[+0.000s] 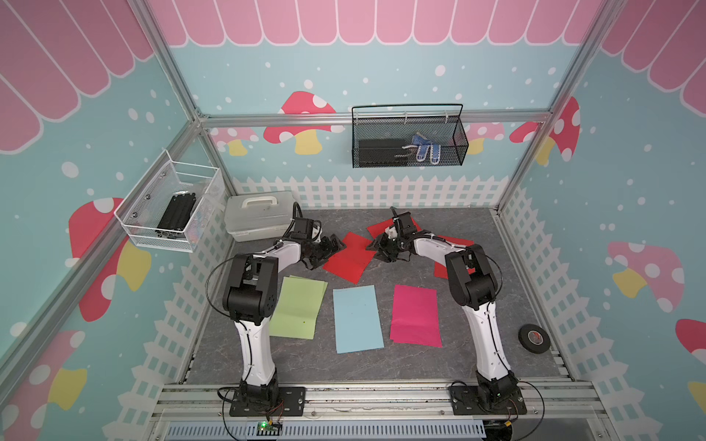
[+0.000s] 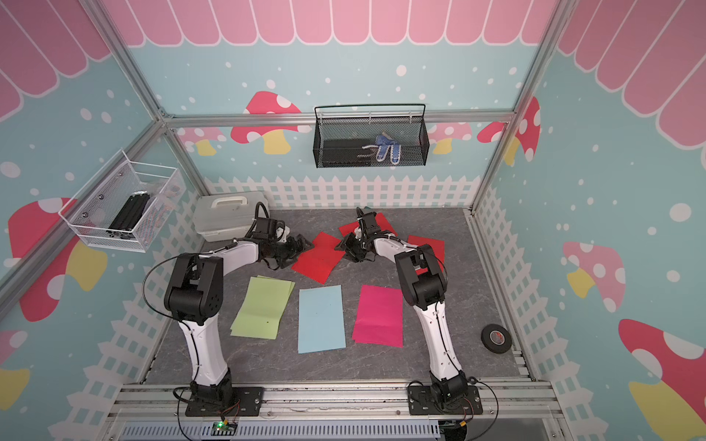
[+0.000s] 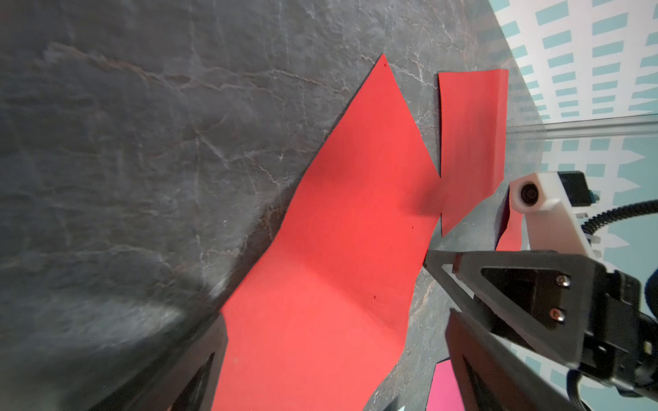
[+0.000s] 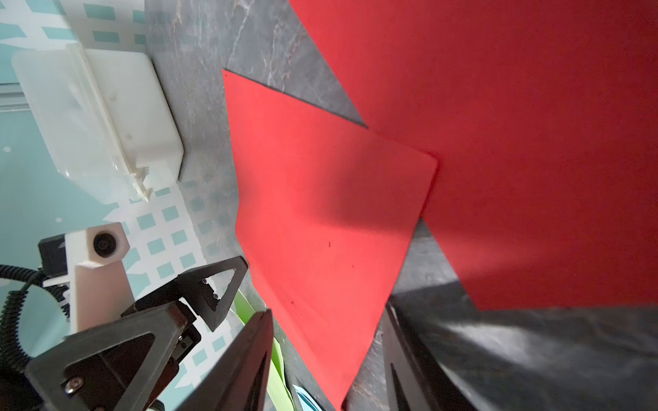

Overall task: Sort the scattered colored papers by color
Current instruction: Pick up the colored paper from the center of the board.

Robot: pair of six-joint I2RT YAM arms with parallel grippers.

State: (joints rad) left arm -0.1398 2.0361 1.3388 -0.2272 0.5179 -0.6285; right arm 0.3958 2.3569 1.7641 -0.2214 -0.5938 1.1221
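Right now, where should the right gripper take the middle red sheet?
Its edge nearest the right gripper, approached low from the robot's right. The middle red sheet is creased, and that edge appears bowed slightly off the table; elsewhere it lies flat.

Green sheets [image 1: 298, 307], blue sheet [image 1: 357, 319] and magenta sheet [image 1: 415, 316] lie flat in a row. Red sheets [image 1: 349, 257] are scattered behind them, partly overlapping.

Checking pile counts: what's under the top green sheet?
A second green sheet lies beneath the top green sheet, peeking out along its far and right edges. The rest of it, and any further sheets below, are covered.
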